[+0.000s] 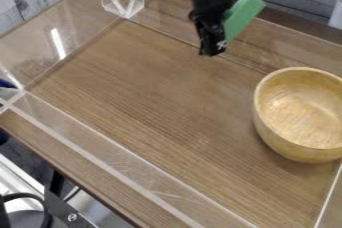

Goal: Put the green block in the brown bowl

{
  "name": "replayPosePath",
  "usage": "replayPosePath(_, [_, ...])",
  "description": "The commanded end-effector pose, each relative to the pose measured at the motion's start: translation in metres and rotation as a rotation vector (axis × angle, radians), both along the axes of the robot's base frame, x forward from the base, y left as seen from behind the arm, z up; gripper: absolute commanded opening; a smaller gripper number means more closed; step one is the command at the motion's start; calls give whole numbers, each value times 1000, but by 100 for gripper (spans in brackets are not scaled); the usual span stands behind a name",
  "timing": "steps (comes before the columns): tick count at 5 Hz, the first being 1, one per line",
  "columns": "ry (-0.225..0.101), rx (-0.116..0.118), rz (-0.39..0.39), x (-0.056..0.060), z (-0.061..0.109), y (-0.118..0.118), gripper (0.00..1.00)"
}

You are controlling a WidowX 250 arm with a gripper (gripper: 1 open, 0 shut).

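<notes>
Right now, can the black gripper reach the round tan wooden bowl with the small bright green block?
Probably yes. The black gripper is shut on the green block, raised above the wooden tabletop. Nothing stands between it and the empty tan wooden bowl at lower right.

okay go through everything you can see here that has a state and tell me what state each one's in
gripper: shut, pointing steeply down, above the table.
green block: tilted, up in the gripper's hold.
brown bowl: upright on the table, empty.
clear walls: standing around the wooden table.
</notes>
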State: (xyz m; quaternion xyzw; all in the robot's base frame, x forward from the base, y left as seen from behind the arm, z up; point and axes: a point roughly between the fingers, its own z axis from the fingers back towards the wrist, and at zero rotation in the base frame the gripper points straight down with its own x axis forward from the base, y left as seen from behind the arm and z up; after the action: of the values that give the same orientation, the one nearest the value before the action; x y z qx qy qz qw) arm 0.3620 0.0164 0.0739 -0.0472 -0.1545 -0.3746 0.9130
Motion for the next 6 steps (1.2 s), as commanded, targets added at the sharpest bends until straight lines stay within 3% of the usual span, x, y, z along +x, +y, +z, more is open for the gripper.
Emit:
replayPosePath(1, [-116,13,-66,-2,29,-33,0])
replayPosePath(2, [-132,16,-147,-15,22,-76,0])
replayPosePath(4, [-109,-5,-301,-31,19,-123,0])
replayPosePath(6, [-91,3,-479,-12,-1,-144,0])
